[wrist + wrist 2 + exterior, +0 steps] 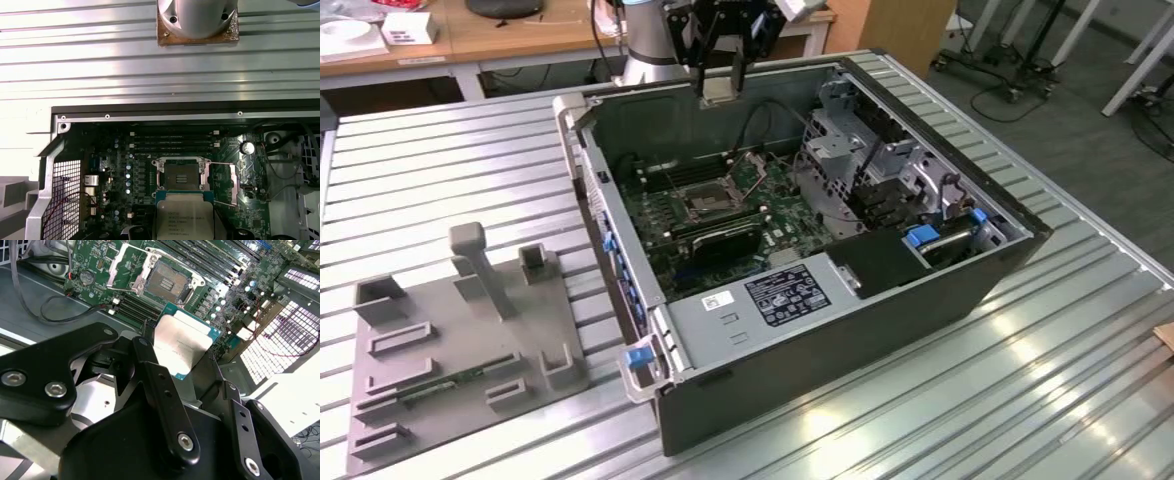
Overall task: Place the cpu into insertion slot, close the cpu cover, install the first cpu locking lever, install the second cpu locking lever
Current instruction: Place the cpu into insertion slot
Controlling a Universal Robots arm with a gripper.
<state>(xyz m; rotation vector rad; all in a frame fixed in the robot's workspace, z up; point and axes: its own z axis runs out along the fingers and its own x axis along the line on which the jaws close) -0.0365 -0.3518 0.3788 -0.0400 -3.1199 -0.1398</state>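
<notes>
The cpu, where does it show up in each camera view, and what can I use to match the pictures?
Exterior view: the cpu hangs in the jaws above the open case's far wall, near the picture's top centre.
Second wrist view: cpu held between the jaws, over the green board.
First wrist view: cpu pale face showing, close beside the socket.
Shared landmark: the empty insertion slot.
</notes>
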